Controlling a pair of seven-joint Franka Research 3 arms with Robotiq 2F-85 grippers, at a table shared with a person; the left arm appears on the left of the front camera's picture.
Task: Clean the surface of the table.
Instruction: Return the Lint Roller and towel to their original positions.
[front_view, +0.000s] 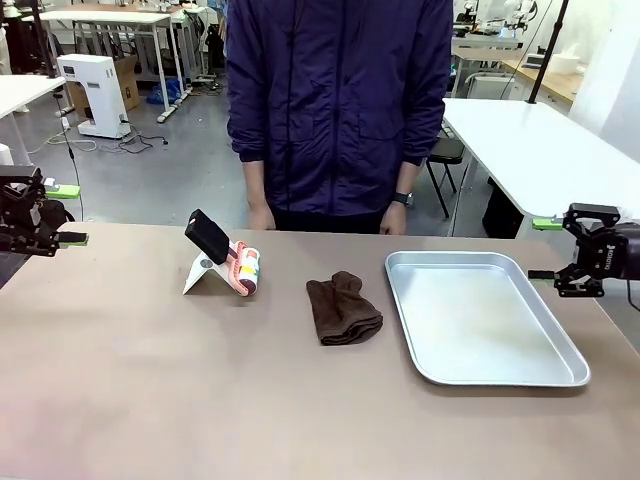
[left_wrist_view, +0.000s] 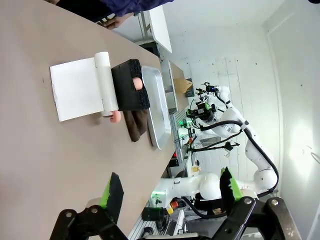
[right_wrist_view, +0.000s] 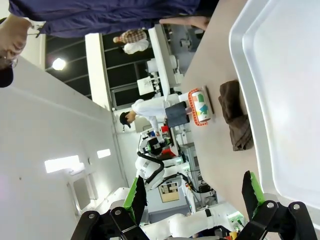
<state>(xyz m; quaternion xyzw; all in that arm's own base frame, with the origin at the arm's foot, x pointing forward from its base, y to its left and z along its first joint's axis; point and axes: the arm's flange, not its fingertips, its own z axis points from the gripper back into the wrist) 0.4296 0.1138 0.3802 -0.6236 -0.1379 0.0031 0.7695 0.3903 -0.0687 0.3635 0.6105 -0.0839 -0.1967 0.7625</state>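
The table (front_view: 150, 400) runs lengthwise left to right, both grippers, left (front_view: 60, 215) and right (front_view: 545, 250), spread wide, holding nothing.

Black fingers (left_wrist_view: 114, 196) with green pads; navy-jacketed person (front_view: 338, 100).

Wide matte brownish-tan table (front_view: 150, 400), flat, level top.
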